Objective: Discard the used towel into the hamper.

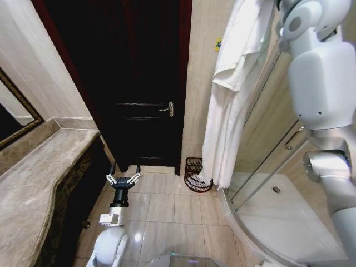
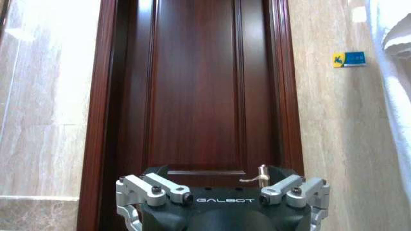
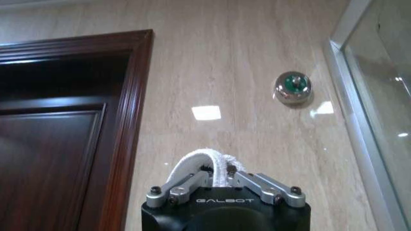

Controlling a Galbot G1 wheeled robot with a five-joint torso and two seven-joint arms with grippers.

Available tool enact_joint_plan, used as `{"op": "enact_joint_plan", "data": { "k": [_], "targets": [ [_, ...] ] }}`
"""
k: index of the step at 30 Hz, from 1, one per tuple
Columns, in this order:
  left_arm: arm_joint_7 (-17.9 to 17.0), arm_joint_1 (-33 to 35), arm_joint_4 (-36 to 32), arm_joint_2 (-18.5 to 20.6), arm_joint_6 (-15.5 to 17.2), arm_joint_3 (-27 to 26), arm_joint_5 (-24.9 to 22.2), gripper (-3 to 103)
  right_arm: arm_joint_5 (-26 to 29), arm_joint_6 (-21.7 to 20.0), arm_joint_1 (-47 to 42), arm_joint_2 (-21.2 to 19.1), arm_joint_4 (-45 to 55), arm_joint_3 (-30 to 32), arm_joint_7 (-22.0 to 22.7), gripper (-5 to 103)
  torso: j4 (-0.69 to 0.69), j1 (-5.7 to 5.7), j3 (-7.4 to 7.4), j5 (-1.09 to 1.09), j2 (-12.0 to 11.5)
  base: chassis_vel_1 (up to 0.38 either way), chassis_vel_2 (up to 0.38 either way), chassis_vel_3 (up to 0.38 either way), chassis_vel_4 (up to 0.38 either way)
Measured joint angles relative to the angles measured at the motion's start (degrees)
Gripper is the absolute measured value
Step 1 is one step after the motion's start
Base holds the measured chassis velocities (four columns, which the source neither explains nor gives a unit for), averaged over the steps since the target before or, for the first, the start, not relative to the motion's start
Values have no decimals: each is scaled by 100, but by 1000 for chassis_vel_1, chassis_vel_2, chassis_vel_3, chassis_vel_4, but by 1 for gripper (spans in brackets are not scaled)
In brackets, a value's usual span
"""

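— So what hangs by the shower glass?
— One white towel [image 1: 225, 105], long, draped high so its hem falls just beside the single hamper [image 1: 196, 174] on the floor tiles near the dark door [image 1: 133, 83].
— And the arms?
— Two. The right tool [image 3: 220, 179] is raised, clamped on a towel loop, the towel already off its hook. The left tool [image 1: 123, 179] hovers well above the floor, facing the door, fingers spread, empty.
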Motion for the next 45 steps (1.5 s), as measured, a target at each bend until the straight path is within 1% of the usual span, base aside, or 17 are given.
{"op": "enact_joint_plan", "data": {
  "k": [9,17,27,37,45],
  "targets": [
    [-23,3,-12,-31,13,-5,25,100,-23,14,243,151,-357,27,-254,4,0,-3,-1,-2,1,0,0,0,0],
    [-28,-5,-33,-71,42,5,54,100,-84,106,282,231,-566,55,-365,4,0,-1,-1,-1,0,0,0,0,0],
    [-29,-21,20,-103,40,23,107,100,-185,308,277,229,-700,56,-449,4,-1,-2,-1,0,0,0,0,0,0],
    [-32,-48,69,-51,14,-8,44,100,-285,343,217,305,-723,60,-421,4,0,-2,-1,-1,0,0,0,0,0],
    [-36,-52,126,-47,-69,-18,41,100,-357,345,45,256,-617,73,-417,4,0,-2,-1,0,1,0,0,0,0]
  ]
}}
